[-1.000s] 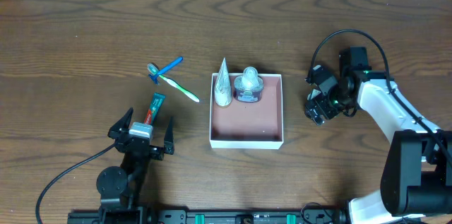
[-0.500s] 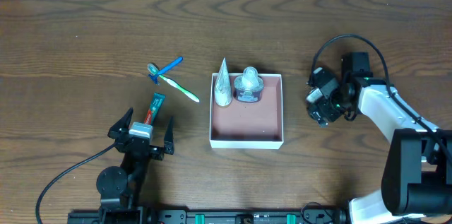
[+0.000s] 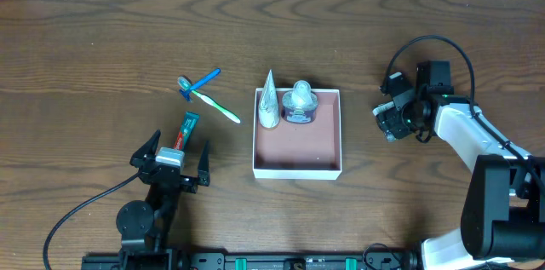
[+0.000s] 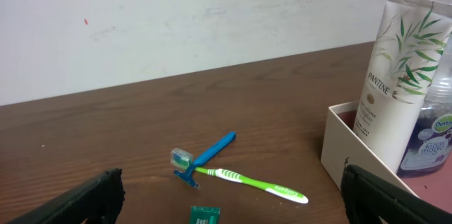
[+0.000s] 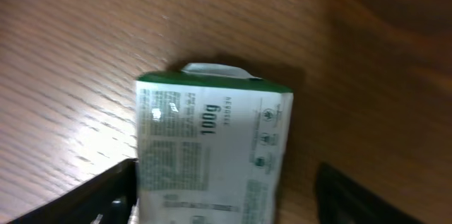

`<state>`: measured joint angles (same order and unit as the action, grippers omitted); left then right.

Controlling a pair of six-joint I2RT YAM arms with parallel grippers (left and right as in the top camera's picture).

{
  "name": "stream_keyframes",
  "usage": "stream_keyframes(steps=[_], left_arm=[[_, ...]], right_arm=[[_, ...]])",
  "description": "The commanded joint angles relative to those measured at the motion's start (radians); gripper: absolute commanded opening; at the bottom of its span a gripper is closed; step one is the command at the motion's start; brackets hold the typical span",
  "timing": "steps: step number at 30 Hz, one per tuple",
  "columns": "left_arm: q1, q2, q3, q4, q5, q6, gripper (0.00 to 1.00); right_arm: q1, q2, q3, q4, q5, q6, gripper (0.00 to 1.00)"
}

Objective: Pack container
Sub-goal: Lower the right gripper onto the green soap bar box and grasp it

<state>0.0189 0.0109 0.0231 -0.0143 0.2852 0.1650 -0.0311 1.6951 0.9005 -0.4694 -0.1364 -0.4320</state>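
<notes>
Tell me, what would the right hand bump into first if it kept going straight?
The right hand would probably hit the box lying between its fingers first, with the table under it.

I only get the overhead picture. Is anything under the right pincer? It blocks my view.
Observer: Yes, a green-and-white box lies on the table, between the open fingers of the right pincer.
Operator: Any writing on it?
Observer: It is marked 100 g.
Operator: And the white thing standing in the container?
Observer: An upright tube that reads Pantene.
</notes>
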Motion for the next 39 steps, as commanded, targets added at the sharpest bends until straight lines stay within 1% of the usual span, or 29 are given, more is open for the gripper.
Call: stream_keyframes(steps=[1, 3, 7, 10, 12, 13, 16, 19, 23, 26, 29, 32, 35, 38, 39], left_arm=[[0.006, -0.006, -0.019, -0.033, 0.011, 0.013, 0.98], [0.006, -0.006, -0.019, -0.033, 0.010, 0.013, 0.98], [0.006, -0.006, -0.019, -0.033, 0.011, 0.013, 0.98], [0.006, -0.006, -0.019, -0.033, 0.010, 0.013, 0.98], [0.006, -0.006, -0.019, -0.033, 0.010, 0.013, 0.98], [0.006, -0.006, -0.019, -0.033, 0.010, 0.013, 0.98], [0.006, -0.006, -0.019, -0.033, 0.011, 0.013, 0.98], [0.006, -0.006, -0.019, -0.033, 0.010, 0.013, 0.98], [0.006, -0.006, -0.019, -0.033, 0.010, 0.013, 0.98], [0.006, -0.006, -0.019, -0.033, 0.010, 0.013, 0.98], [0.006, -0.006, -0.019, -0.033, 0.010, 0.013, 0.98], [0.006, -0.006, -0.019, -0.033, 0.010, 0.013, 0.98], [0.006, -0.006, -0.019, -0.033, 0.010, 0.013, 0.98], [0.006, -0.006, -0.019, -0.033, 0.010, 0.013, 0.98], [0.006, -0.006, -0.019, -0.033, 0.011, 0.013, 0.98]], right_arm=[[-0.007, 0.009, -0.003, -0.007, -0.111, 0.126, 0.68], [-0.007, 0.009, -0.003, -0.018, -0.147, 0.166, 0.59], [-0.007, 0.009, -0.003, -0.020, -0.172, 0.227, 0.59], [-0.007, 0.009, -0.003, -0.034, -0.171, 0.230, 0.59], [-0.007, 0.009, -0.003, -0.049, -0.169, 0.230, 0.56], [-0.007, 0.009, -0.003, -0.060, -0.167, 0.230, 0.56], [-0.007, 0.009, -0.007, -0.076, -0.166, 0.230, 0.59], [-0.006, 0.009, -0.009, -0.071, -0.164, 0.210, 0.66], [0.016, 0.009, -0.019, -0.019, -0.159, 0.136, 0.76], [0.032, 0.009, -0.029, 0.018, -0.118, 0.126, 0.79], [0.042, 0.018, -0.029, 0.026, -0.074, 0.095, 0.80], [0.045, 0.026, -0.029, 0.025, -0.063, 0.060, 0.78], [0.045, 0.026, -0.029, 0.024, 0.003, 0.056, 0.74], [0.044, 0.026, -0.029, 0.010, 0.092, 0.056, 0.66], [0.044, 0.026, -0.029, 0.009, 0.106, 0.056, 0.64]])
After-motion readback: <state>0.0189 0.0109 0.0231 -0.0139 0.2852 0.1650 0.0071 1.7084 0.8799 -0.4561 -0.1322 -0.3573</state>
